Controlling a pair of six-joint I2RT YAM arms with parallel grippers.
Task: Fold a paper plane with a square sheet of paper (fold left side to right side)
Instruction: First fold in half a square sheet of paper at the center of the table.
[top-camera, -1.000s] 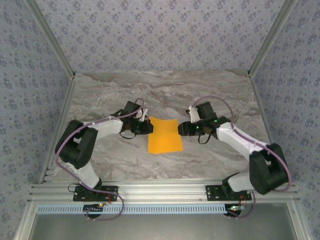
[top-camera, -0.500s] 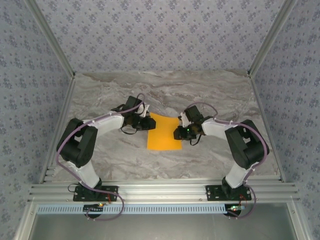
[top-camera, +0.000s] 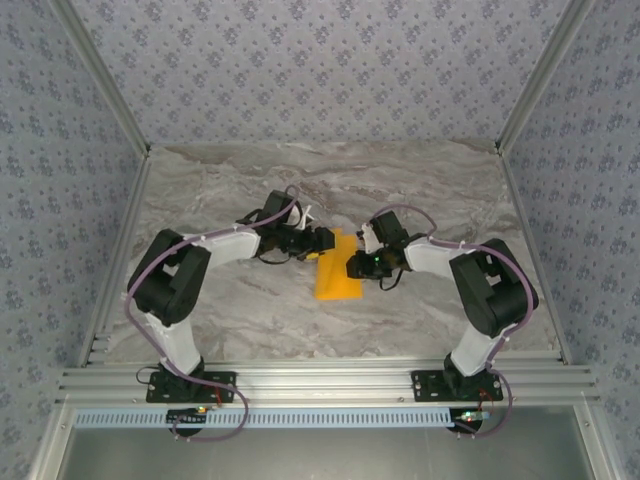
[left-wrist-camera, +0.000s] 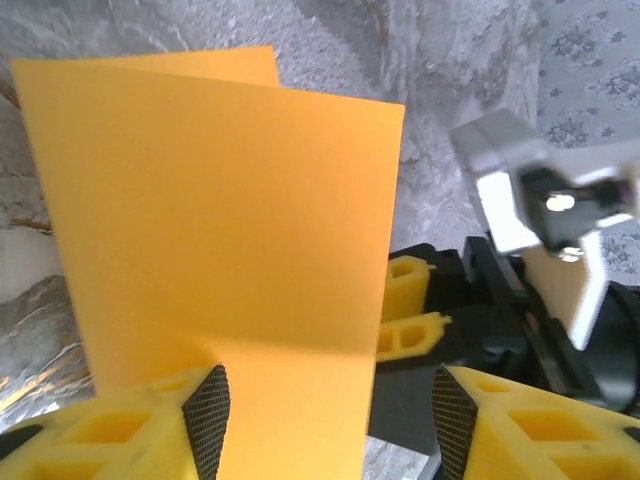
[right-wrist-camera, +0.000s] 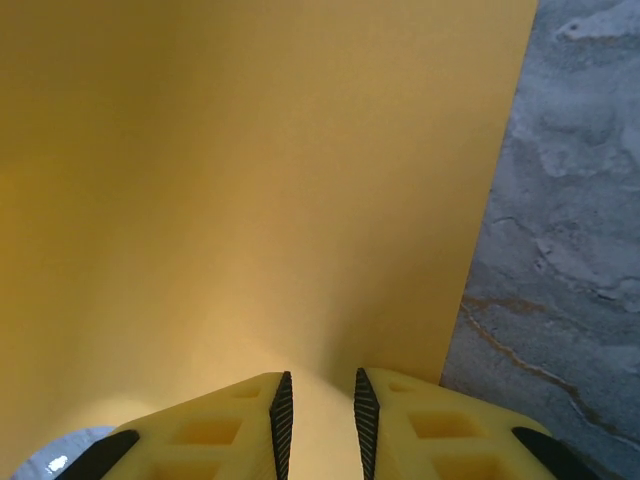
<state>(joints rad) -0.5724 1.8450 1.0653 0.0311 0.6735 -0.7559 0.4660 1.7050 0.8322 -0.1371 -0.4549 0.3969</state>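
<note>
1. Top external view. The sheet of paper (top-camera: 335, 278) lies near the middle of the marble table (top-camera: 230, 320), between the two arms. It reads as a narrow upright orange strip, with its left part lifted off the table and leaning toward the right.
2. Same view. The left gripper (top-camera: 322, 240) sits at the upper left corner of the sheet. The right gripper (top-camera: 353, 266) sits at the sheet's right edge, about halfway down. The two grippers are near each other, with the paper between them.
3. Left wrist view. The sheet of paper (left-wrist-camera: 220, 230) stands in front of the camera as a raised flap. A second orange layer peeks out behind its top edge.
4. Same view. The left gripper (left-wrist-camera: 330, 410) is released: its black pads (left-wrist-camera: 208, 412) stand wide apart. The lower end of the flap runs down between them, and neither pad presses on it.
5. Same view. The right gripper (left-wrist-camera: 412, 305) is just beside the flap's right edge, its yellow fingers close together. Grey table (left-wrist-camera: 330, 40) shows beyond.
6. Right wrist view. The sheet of paper (right-wrist-camera: 250, 180) covers most of the frame, with table (right-wrist-camera: 560, 250) along the right.
7. Same view. The fingers (right-wrist-camera: 282, 410) of the right gripper (right-wrist-camera: 323, 410) leave only a slim gap, and orange shows through it. They do not pinch the sheet.
</note>
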